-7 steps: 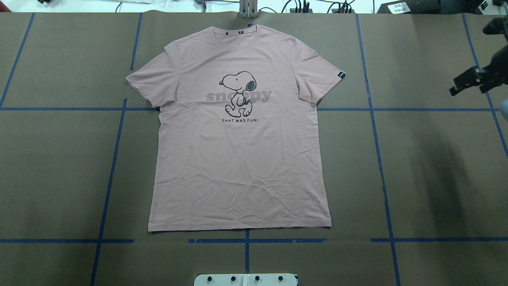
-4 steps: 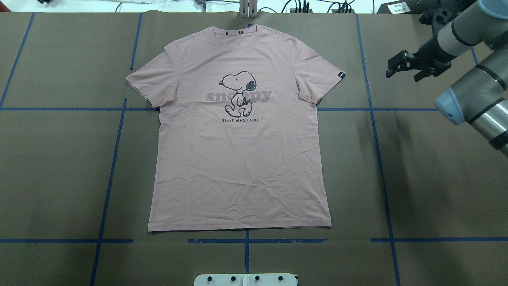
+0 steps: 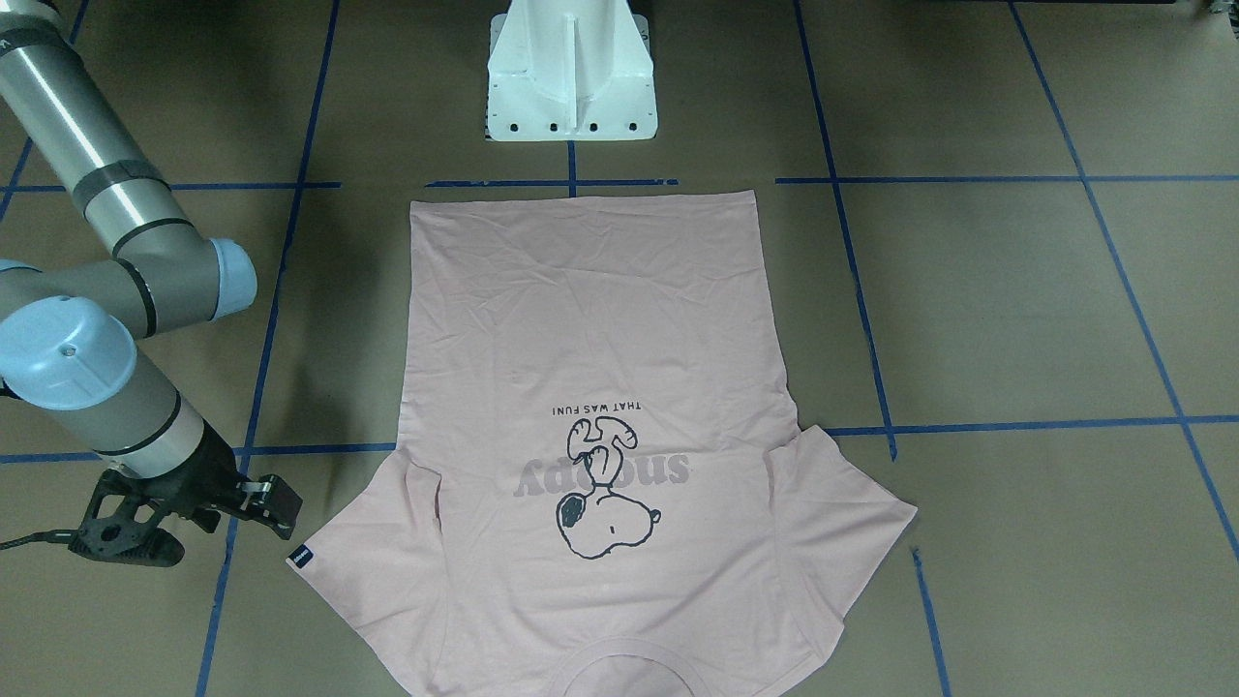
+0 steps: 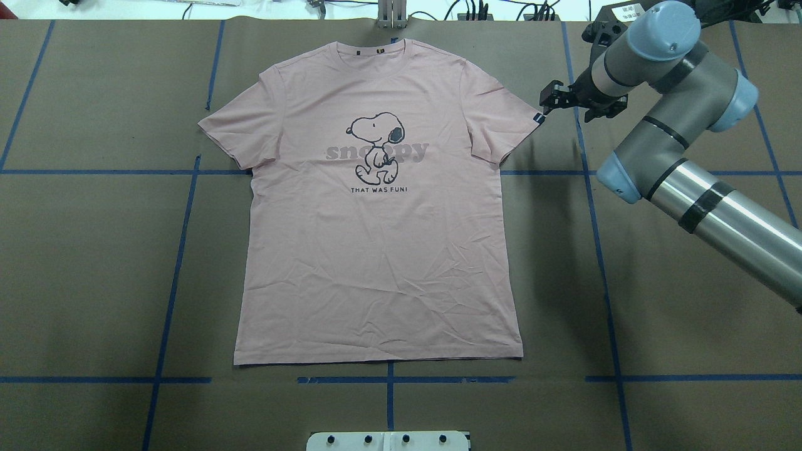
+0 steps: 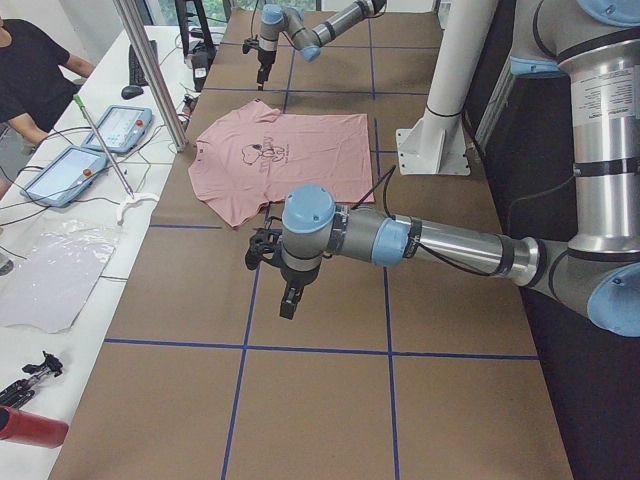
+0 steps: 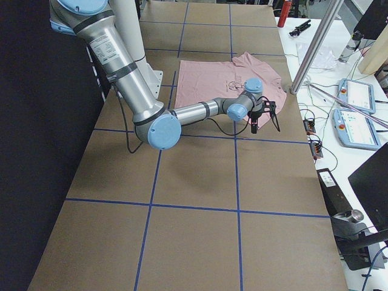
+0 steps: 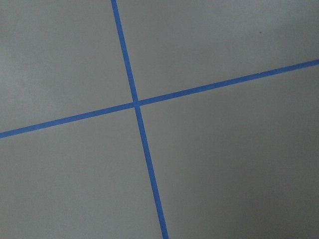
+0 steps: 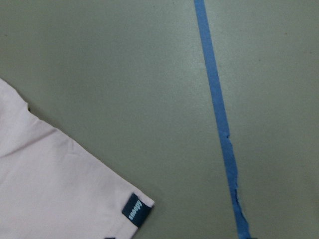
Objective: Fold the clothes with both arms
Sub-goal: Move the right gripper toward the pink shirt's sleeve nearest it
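Right gripper (image 4: 579, 103) is held open and empty beside the sleeve (image 4: 507, 119) of the pink T-shirt (image 4: 376, 263), laid flat on brown paper (image 4: 94, 263) gridded with blue tape (image 4: 170, 300). Left gripper's opening cannot be told.

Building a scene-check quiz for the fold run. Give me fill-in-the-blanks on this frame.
1. The T-shirt lies flat with its print facing ___.
2. The right hand hovers near the dark label on one ___ of the shirt.
3. The left wrist view shows two crossing strips of ___ tape.
4. The collar points ___ from the white base.

Missing words: up; sleeve; blue; away
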Motion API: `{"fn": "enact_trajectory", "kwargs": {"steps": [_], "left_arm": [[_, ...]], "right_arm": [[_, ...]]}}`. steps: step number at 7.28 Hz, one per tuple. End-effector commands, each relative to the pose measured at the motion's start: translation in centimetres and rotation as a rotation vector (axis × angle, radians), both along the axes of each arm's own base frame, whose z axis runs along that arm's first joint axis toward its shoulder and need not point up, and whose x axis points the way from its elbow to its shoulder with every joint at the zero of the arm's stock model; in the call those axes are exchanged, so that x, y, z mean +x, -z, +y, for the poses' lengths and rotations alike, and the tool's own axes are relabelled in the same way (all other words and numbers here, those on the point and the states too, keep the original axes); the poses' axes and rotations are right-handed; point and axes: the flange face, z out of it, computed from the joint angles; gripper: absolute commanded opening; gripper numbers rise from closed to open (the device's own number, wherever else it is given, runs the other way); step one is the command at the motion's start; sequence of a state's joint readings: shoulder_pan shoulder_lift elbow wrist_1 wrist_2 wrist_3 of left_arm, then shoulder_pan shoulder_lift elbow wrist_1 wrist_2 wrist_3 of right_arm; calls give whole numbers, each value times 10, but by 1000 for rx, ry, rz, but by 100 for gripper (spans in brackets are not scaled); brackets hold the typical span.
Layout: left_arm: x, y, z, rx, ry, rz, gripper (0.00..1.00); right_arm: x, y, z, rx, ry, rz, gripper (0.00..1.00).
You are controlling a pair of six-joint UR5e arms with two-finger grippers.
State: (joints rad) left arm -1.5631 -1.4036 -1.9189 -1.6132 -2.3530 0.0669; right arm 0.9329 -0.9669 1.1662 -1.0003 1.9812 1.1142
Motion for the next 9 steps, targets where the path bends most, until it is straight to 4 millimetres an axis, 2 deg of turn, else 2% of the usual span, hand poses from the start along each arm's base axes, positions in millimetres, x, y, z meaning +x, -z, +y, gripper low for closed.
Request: {"fn": "enact_trajectory", "kwargs": {"steps": [1, 2, 8, 9], "left_arm": [[0, 0, -1, 9, 1, -4, 100], [0, 0, -2, 15, 2, -4, 100], [0, -1, -1, 13, 1, -4, 100], [0, -1, -1, 13, 1, -4, 100]], "right_arm": [[-28, 6, -7, -28, -101, 5, 66], [-32, 1, -7, -34, -98, 13, 59], [-46, 0, -12, -37, -89, 34, 58], [-48, 0, -14, -39, -89, 36, 54]]}}
